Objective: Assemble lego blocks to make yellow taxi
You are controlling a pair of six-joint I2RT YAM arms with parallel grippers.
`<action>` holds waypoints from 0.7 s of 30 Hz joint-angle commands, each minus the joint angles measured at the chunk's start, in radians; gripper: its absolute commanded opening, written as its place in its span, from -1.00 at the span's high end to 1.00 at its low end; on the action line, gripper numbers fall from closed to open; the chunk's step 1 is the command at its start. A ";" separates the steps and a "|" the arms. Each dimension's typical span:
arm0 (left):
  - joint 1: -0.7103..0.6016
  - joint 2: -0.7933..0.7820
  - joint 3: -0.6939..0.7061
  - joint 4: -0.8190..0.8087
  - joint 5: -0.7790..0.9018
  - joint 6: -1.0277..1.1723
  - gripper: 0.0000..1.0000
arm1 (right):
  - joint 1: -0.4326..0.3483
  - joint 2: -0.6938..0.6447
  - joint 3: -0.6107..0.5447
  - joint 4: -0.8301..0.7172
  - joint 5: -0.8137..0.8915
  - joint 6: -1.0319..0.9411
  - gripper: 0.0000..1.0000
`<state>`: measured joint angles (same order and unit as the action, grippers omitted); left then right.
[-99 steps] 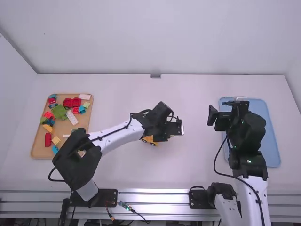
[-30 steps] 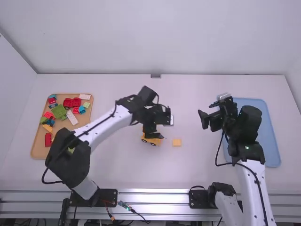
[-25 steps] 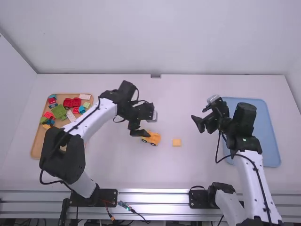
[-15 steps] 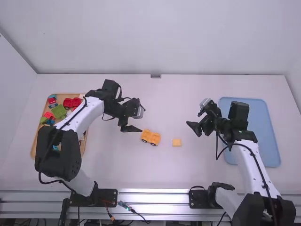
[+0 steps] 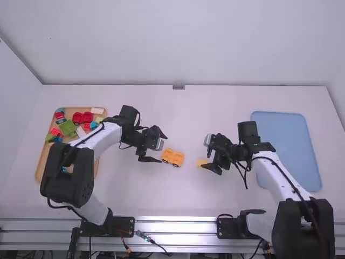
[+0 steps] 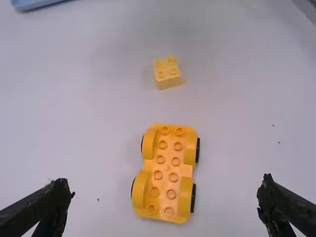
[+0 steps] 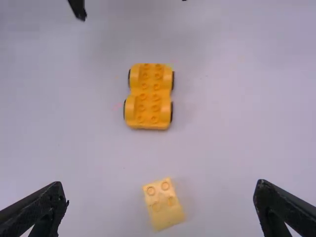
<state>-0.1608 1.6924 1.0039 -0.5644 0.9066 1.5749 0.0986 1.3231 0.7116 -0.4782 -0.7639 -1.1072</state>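
Right wrist view: right gripper (image 7: 162, 192) spread wide, empty; yellow four-stud brick (image 7: 165, 212) bottom center, wheeled car base (image 7: 149, 97) above center. I'd square up, pinch low, keep studs clear. Left gripper (image 6: 168, 186) spread, empty too.

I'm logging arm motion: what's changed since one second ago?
The left gripper has moved left, off the yellow wheeled base and toward the block tray. The right gripper has moved left and nearer the camera, to the small yellow block. Nothing was grasped or released. The base, block and trays stayed put.
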 commanded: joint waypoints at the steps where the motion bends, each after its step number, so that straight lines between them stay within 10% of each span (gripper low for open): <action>1: 0.000 0.011 -0.027 0.036 0.053 0.017 -0.98 | 0.023 0.061 0.029 -0.003 0.043 -0.172 -0.88; 21: -0.002 0.011 -0.187 0.367 0.090 -0.203 -0.98 | -0.025 0.452 0.028 0.162 -0.075 -0.287 -0.99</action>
<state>-0.1612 1.6924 0.8288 -0.1963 0.9527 1.3834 0.0719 1.7481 0.7200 -0.3294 -0.8112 -1.4303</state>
